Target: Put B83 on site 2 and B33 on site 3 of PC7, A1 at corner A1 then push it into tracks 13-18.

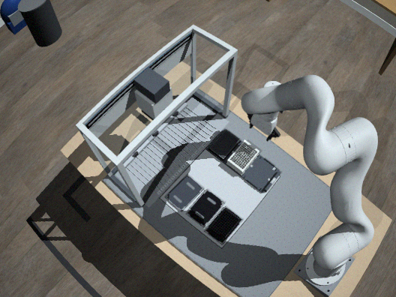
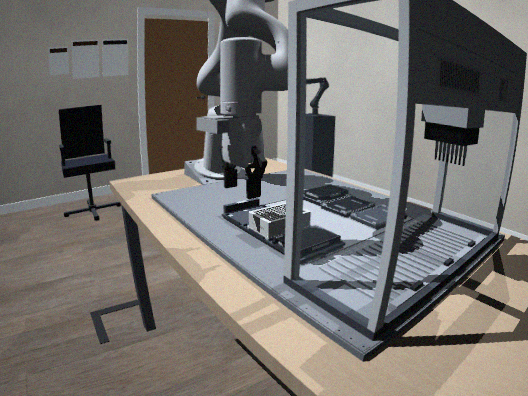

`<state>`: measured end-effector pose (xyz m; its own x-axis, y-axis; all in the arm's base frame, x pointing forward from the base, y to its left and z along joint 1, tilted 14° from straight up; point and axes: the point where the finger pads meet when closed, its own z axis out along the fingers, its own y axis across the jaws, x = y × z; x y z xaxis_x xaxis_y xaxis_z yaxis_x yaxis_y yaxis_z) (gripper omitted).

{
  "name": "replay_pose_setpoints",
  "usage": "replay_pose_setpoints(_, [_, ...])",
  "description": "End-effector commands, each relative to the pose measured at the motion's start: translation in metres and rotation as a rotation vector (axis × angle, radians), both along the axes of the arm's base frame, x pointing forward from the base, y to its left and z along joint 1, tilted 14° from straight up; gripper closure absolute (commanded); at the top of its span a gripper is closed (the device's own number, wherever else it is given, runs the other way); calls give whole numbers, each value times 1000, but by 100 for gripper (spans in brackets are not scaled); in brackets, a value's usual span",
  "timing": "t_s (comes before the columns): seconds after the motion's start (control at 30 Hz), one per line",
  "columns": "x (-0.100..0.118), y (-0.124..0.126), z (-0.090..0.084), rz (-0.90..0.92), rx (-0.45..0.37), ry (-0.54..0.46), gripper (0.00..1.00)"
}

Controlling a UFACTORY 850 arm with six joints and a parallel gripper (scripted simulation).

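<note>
The plate carrier PC7 lies loose on the apron in front of the right end of the rails (image 1: 176, 146). A white deep-well block, B83 (image 1: 244, 155), sits on its middle site. A dark plate, B33 (image 1: 223, 143), sits on the site nearest the rails. The site by the handle (image 1: 261, 173) is bare. A dark plate, B38 (image 1: 223, 224), sits in the nest nearest the arm's base. My gripper (image 1: 263, 130) is open and empty. It hangs above the table, beside the carrier's handle end; the side view shows it (image 2: 242, 180) clear above the carrier.
The two other nests (image 1: 205, 207) (image 1: 184, 191) hold no plates. The instrument's white frame (image 1: 157, 94) stands over the rails, with a grey pipetting head (image 1: 151, 91) at the back. The small lamps behind the tracks (image 1: 154, 133) look dark.
</note>
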<state>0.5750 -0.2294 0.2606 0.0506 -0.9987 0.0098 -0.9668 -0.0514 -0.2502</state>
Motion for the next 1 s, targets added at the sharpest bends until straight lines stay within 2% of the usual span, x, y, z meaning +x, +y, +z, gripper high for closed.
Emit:
replay_pose_setpoints(0.0, [3,0,-6,0,-1,-2,0])
replay_pose_setpoints(0.97, [13,0,-47,0,-1,-2,0])
